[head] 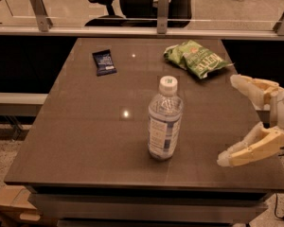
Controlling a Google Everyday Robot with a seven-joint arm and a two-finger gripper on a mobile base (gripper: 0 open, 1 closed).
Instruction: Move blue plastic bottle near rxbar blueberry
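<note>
Now the water bottle (164,122) stands upright near the middle of the table (85,126), untouched.
Right of it, over the table's right edge, the gripper (227,119) hangs with its two fingers spread wide, empty. The blue snack bar (104,62) lies far left, well apart from the bottle; a green chip bag (196,58) lies far right.

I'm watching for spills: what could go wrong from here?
The blue plastic bottle stands tall and upright; the open claw, to its right at the table edge, could knock it over closing in. The rxbar blueberry lies at the far left, so the long carry might end with the bottle toppling.
</note>
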